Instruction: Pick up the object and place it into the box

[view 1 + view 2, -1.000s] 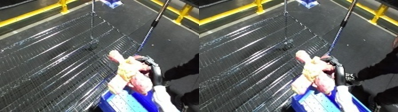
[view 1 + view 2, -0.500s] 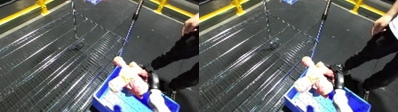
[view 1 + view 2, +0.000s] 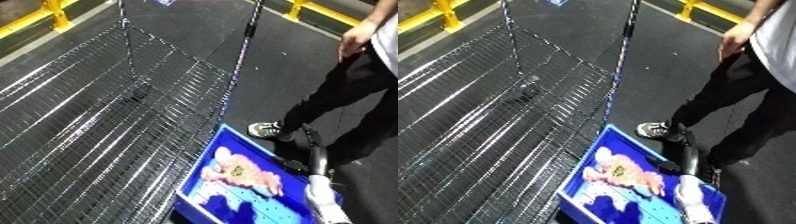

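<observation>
Pink toy [image 3: 238, 174] is in mid-air, falling over the blue bin [image 3: 200, 175], pale pink with a yellow-green patch in the middle. No robot hand touches it.

Right robot hand [image 3: 314, 154] hangs over the bin's right rim, black, pointing up and away from the toy, apart from it. Can't tell whether its fingers are straight or curled; they blur into the dark floor. White forearm [image 3: 325, 199] runs down from it to the lower edge. Left robot hand shows in neither view.

Bin sits on the dark floor [image 3: 664, 60], just beside the right edge of a wire-mesh counter [image 3: 98, 115]. A thin pole [image 3: 246, 35] rises from the counter's far right corner. Yellow rails [image 3: 53, 15] run along the far left and top right.
</observation>
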You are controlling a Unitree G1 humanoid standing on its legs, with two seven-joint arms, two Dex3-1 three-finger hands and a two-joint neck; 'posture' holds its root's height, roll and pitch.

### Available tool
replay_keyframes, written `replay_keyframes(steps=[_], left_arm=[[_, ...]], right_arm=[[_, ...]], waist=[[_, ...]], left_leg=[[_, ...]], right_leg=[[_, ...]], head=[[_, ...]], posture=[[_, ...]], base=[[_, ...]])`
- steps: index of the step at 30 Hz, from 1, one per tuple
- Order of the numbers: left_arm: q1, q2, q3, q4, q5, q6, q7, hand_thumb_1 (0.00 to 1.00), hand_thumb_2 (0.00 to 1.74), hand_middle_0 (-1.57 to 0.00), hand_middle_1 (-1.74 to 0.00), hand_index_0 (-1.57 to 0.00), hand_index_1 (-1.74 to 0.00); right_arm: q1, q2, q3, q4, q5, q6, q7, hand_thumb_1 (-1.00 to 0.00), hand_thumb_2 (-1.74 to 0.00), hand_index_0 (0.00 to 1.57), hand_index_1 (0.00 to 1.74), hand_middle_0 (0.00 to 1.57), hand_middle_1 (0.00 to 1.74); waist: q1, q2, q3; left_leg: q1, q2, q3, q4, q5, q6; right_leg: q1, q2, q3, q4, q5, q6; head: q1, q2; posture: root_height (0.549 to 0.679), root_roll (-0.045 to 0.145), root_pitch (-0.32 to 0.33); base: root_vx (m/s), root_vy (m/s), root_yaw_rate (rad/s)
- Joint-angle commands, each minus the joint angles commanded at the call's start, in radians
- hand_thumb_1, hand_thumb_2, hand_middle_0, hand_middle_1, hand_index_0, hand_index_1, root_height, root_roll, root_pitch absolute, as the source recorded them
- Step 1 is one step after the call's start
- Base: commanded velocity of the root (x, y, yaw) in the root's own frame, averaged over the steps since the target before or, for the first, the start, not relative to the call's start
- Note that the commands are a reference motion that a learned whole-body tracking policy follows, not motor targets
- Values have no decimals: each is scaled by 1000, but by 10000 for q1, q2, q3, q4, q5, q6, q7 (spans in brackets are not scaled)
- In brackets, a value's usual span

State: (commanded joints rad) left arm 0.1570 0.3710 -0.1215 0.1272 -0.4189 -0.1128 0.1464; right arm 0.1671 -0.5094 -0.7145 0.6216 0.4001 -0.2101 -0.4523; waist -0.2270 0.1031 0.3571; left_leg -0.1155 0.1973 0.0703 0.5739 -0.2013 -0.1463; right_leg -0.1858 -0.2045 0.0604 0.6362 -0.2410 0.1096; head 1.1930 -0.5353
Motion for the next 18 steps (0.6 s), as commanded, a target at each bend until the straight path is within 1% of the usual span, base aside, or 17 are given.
replay_keyframes(steps=[4,8,15,18], left_arm=[[30,18,28,-17,6,-23,-8,1000,1740,-1570,-1740,-1570,-1740],[86,-30,56,-25,21,16,-33,1000,1740,-1570,-1740,-1570,-1740],[158,-102,219,-75,-83,92,-90,1000,1740,-1570,-1740,-1570,-1740],[245,-185,340,-65,-129,145,-85,1000,1740,-1570,-1740,-1570,-1740]], right_arm=[[-1,-6,52,185,12,10,8,0,0,0,0,0,0],[-17,176,308,-95,-80,-10,177,0,0,0,0,0,0],[-175,373,1146,-1415,-486,4,737,0,0,0,0,0,0],[-290,461,1518,-2272,-499,-58,1068,0,0,0,0,0,0]], waist=[[44,19,-16],[112,4,-16],[280,-82,7],[388,-123,28]], left_leg=[[3,0,-4,-64,35,-2],[-7,-2,-20,-82,78,0],[-43,1,-66,-97,156,5],[-44,-11,-90,-116,189,15]], right_leg=[[17,-11,-31,-48,18,10],[44,-7,-63,-72,26,7],[50,-3,-100,-44,32,14],[69,5,-114,-36,42,13]], head=[[-191,-232],[-337,-386],[-901,-541],[-1351,-632]], posture=[[650,74,-168],[650,73,-171],[649,71,-177],[649,69,-179]], base=[[-6,-4,17],[-16,-4,28],[-15,1,32],[-11,0,45]])
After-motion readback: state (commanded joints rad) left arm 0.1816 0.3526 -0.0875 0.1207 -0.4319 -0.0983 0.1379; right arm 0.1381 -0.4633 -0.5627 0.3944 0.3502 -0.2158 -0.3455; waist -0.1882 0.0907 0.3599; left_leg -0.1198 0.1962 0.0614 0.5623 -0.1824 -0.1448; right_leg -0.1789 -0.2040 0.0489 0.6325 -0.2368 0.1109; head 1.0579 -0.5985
